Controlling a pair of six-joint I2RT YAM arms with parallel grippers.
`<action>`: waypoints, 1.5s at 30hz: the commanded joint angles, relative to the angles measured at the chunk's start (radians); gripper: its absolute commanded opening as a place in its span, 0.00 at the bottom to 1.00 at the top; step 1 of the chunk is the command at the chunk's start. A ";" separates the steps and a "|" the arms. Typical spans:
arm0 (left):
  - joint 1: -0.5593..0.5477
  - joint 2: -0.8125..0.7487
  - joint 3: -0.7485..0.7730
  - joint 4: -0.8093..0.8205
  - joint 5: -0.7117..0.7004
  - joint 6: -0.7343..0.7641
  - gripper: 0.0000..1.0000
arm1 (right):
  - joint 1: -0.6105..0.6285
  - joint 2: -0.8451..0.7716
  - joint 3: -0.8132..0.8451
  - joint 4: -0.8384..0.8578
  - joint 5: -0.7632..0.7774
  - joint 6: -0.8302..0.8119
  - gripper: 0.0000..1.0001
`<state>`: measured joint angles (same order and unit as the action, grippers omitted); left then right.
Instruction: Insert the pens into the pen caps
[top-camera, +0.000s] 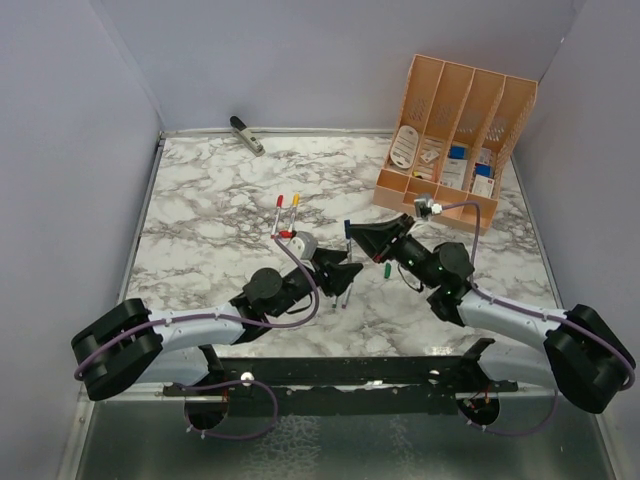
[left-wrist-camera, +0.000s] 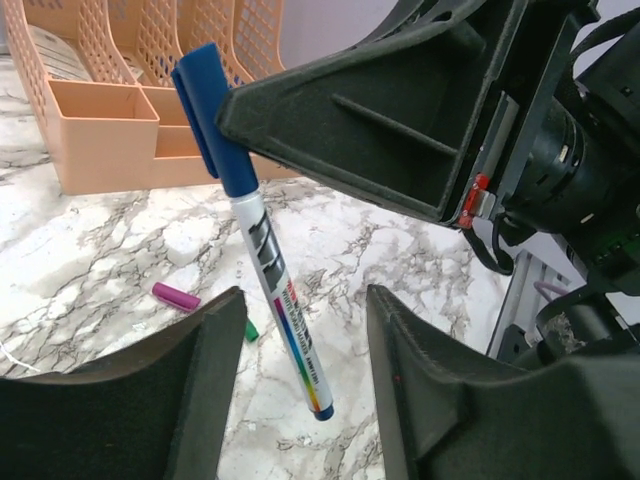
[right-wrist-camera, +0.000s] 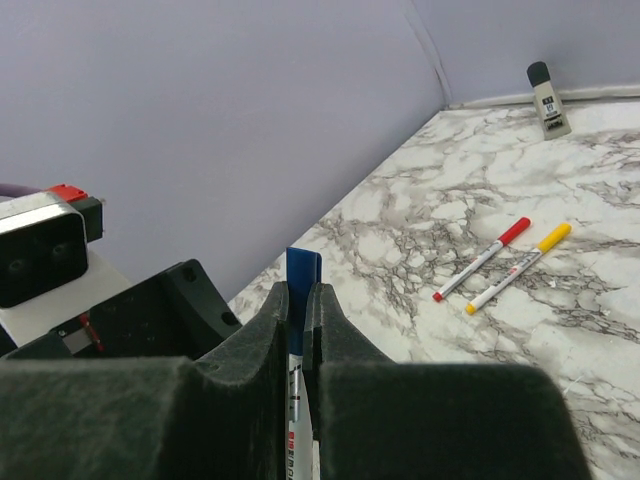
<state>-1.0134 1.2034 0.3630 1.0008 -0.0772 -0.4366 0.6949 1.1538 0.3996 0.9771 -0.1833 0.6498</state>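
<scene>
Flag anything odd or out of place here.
Nothing spilled or damaged. One purple cap lies loose on the marble with no pen in it; the right claw pinches the blue-capped pen.

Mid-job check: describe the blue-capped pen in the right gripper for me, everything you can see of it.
The blue-capped pen has a thin white barrel that looks like plastic, with black print, a rainbow strip and a small blue bottom end. A blue cap with a clip covers its top. It hangs nearly upright, slightly tilted, apparently clear of the marble table. The right gripper is shut on its capped upper part. The open left gripper flanks its lower end without touching it.
</scene>
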 joint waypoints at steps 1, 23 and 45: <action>0.023 0.010 0.035 0.008 -0.046 -0.011 0.47 | 0.006 0.039 0.029 0.058 -0.020 -0.001 0.01; 0.257 0.102 0.116 -0.161 0.070 -0.154 0.00 | 0.006 0.158 0.144 -0.039 -0.055 -0.131 0.30; 0.468 0.675 0.795 -1.060 -0.056 0.121 0.00 | 0.006 -0.122 0.182 -0.591 0.397 -0.335 0.45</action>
<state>-0.5549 1.8156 1.0851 0.0891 -0.0895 -0.3851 0.6983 1.0569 0.5991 0.4622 0.1505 0.3321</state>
